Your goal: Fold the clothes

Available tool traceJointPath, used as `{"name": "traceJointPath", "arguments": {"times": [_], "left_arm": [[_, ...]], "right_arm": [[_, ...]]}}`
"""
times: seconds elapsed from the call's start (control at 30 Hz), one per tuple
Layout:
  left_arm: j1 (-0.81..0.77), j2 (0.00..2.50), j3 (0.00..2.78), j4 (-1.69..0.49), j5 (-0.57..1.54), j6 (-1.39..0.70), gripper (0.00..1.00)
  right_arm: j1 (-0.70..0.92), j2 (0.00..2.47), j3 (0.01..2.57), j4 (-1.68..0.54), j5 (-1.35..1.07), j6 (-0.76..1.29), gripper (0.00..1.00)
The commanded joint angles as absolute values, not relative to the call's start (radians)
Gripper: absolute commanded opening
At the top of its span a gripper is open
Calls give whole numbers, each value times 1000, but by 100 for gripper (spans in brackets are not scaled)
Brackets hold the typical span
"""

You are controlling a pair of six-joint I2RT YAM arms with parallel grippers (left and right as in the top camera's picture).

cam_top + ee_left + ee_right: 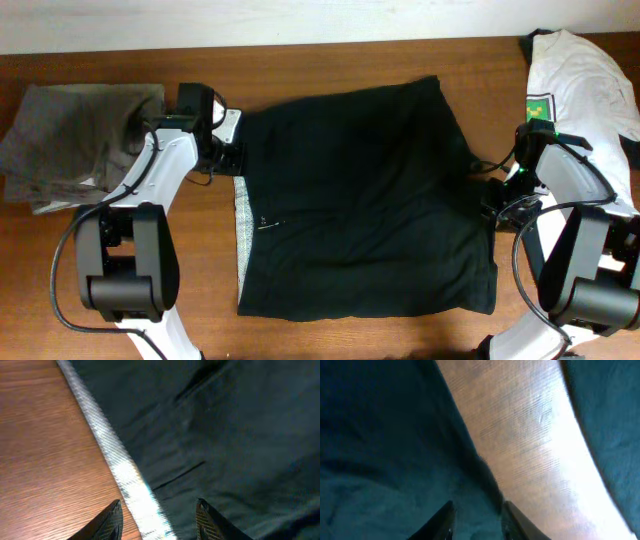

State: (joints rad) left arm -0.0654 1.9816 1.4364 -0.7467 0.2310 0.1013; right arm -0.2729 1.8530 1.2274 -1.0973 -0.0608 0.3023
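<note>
The black shorts (360,200) lie spread flat in the middle of the table, with the pale grey inner waistband (241,225) at their left edge. My left gripper (232,155) is at the shorts' upper left corner. In the left wrist view it is open (159,506), its fingers astride the grey waistband (107,440), one over wood and one over black cloth (225,435). My right gripper (492,197) is at the shorts' right edge. In the right wrist view it is open (478,507), with the edge of the dark cloth (385,450) between its fingers.
A grey garment (70,140) lies crumpled at the far left. A white printed T-shirt (575,75) lies at the back right corner, by the right arm. Bare wooden table (330,335) shows along the front edge and beside the shorts (530,435).
</note>
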Motion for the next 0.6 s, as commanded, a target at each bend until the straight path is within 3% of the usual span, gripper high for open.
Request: {"name": "traceJointPath", "arguments": {"times": [0.0,0.2,0.37,0.4,0.43,0.47,0.57], "left_arm": [[-91,2039,1449,-797,347,57,47],[-112,2066,1437,-1034,345,49,43],[-113,2066,1288,-987,398,50,43],[-116,2066,1277,-978,412,49,39],[-116,2066,1277,-977,422,50,21],[-114,2066,1283,-979,455,50,11],[-105,2064,1328,-1025,535,51,1]], "right_arm": [[-282,1779,1278,-1147,-105,266,35],[-281,1758,1277,-1174,-229,213,53],[-281,1758,1277,-1161,-229,214,53],[-281,1758,1277,-1155,-229,214,53],[-281,1758,1277,-1144,-229,214,53],[-281,1758,1277,-1139,-229,215,53],[-281,1758,1255,-1102,-223,218,45]]}}
